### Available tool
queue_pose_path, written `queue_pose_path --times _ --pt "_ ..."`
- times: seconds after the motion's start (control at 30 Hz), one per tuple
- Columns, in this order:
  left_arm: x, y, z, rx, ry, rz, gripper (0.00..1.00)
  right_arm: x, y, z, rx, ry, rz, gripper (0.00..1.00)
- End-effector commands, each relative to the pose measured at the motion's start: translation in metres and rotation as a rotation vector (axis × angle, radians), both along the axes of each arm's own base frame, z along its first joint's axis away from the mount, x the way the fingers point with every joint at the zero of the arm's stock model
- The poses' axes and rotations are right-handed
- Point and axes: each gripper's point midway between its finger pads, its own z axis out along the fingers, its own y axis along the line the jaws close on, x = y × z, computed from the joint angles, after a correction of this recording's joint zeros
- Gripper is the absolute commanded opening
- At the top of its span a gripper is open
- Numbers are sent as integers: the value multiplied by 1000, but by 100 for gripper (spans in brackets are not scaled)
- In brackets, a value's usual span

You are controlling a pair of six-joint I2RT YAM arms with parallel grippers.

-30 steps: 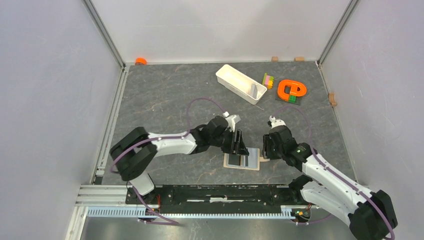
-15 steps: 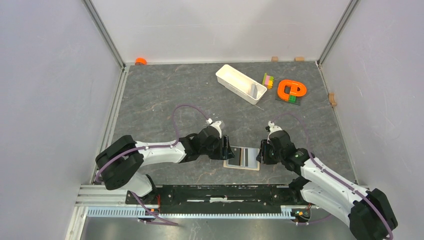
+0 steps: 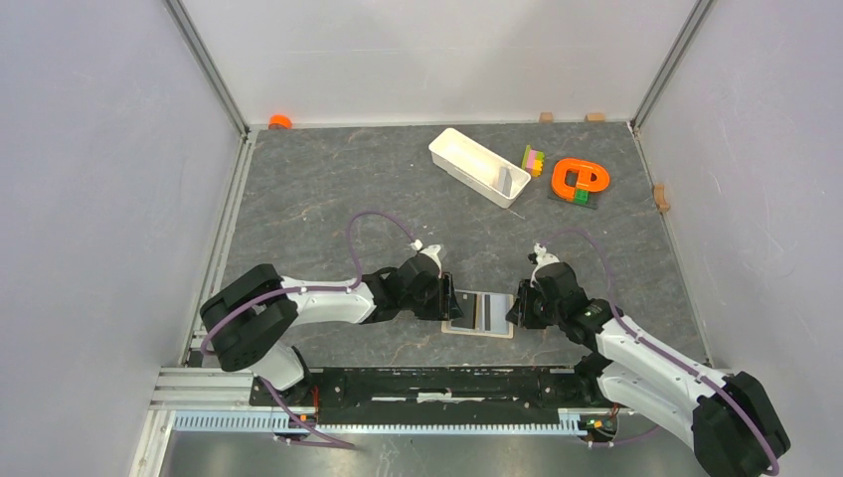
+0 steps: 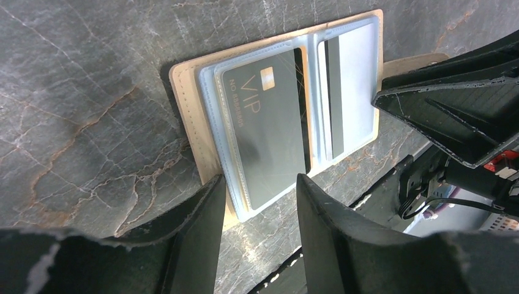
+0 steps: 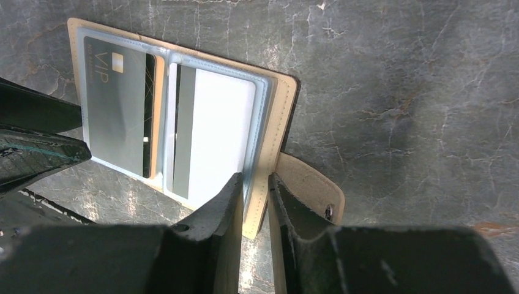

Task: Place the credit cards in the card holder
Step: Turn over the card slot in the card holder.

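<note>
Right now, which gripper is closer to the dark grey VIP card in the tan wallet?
Left. The left gripper sits at the edge of the tan wallet, beside the dark grey VIP card; the right gripper is at the opposite edge, by the snap tab.

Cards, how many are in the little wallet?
2. The dark VIP card is in the left pocket of the open card holder, and the pale card is in the right pocket. Others might be hidden behind them.
</note>
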Motion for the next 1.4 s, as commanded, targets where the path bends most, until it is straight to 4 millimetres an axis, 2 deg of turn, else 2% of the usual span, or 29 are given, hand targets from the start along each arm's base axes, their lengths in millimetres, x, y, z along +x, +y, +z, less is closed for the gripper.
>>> queue_pose_path --times 0.0,0.2,0.33,0.9,1.37 --pt "4 -4 -1 5 -7 22 52 2 5 2 30 -4 -10 25" --pt "5 -1 2 22 -22 31 50 12 -3 22 -12 -53 -34 27" --pt "6 0 5 21 -37 30 49 14 0 30 2 -63 -27 27" --pt "2 -2 1 28 -18 14 48 -1 9 0 47 11 4 25" --pt "0 -3 -2 25 -4 4 44 6 33 21 204 -52 31 20"
